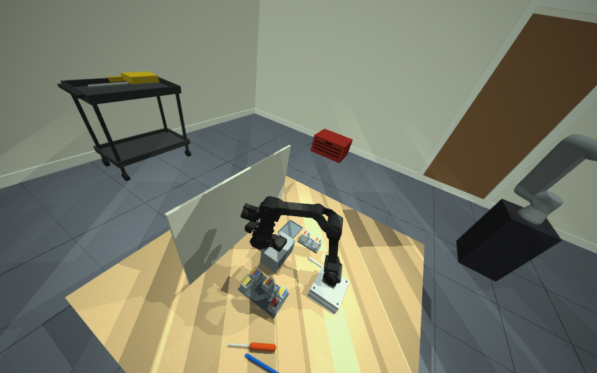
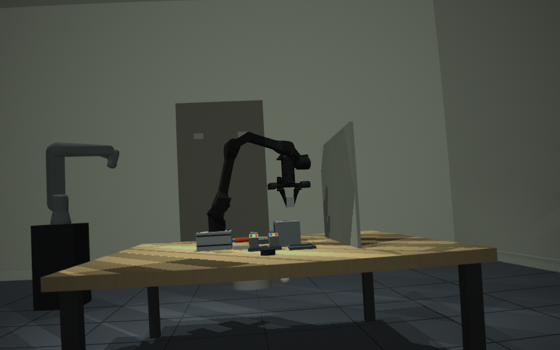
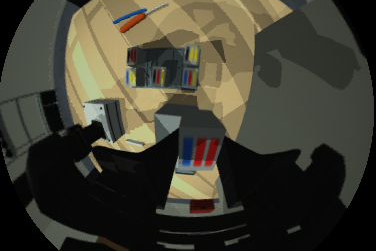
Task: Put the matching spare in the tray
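My gripper [image 2: 289,201] [image 3: 196,132] is shut on a grey block [image 2: 290,201] [image 3: 201,150] marked with one blue and two red stripes. It hangs high above the tall grey box [image 1: 271,260] [image 2: 287,233] [image 3: 166,128]; the top view hides the fingertips and the block. The shallow tray [image 1: 290,228] [image 2: 302,246] lies beyond the box and looks empty. A grey rack [image 1: 257,296] [image 3: 170,56] holds several striped spares. Two more striped units [image 1: 306,237] [image 1: 316,243] [image 2: 252,239] [image 2: 273,239] stand on a small base beside the tray. I cannot tell the mounted unit or its back code.
A tall pale panel [image 1: 231,213] [image 2: 339,187] stands along one side of the work area. The arm's white base [image 1: 328,292] is opposite. An orange screwdriver [image 1: 262,346] [image 3: 133,22] and a blue pen [image 1: 260,362] [image 3: 129,16] lie beyond the rack. A black puck [image 2: 267,251] is near the small base.
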Motion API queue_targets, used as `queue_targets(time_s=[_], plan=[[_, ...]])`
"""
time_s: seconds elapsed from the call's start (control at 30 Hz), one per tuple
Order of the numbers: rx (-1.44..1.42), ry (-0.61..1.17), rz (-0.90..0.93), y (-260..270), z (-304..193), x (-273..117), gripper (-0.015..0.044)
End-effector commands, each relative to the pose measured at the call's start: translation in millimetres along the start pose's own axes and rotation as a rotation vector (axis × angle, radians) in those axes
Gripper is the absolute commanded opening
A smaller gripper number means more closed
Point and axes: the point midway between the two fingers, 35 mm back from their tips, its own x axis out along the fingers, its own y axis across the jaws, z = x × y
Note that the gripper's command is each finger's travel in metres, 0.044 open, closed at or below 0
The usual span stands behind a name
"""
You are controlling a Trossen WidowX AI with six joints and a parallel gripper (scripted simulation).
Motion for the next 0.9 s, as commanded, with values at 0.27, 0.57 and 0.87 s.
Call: queue_targets(time_s=[0.27,0.57,0.87], plan=[[0.029,0.005,-0.006,-19,-61,1,0.0],[0.014,0.013,-0.006,-28,-117,-1,0.0],[-0.002,0.019,-0.004,-28,-174,-3,0.0]])
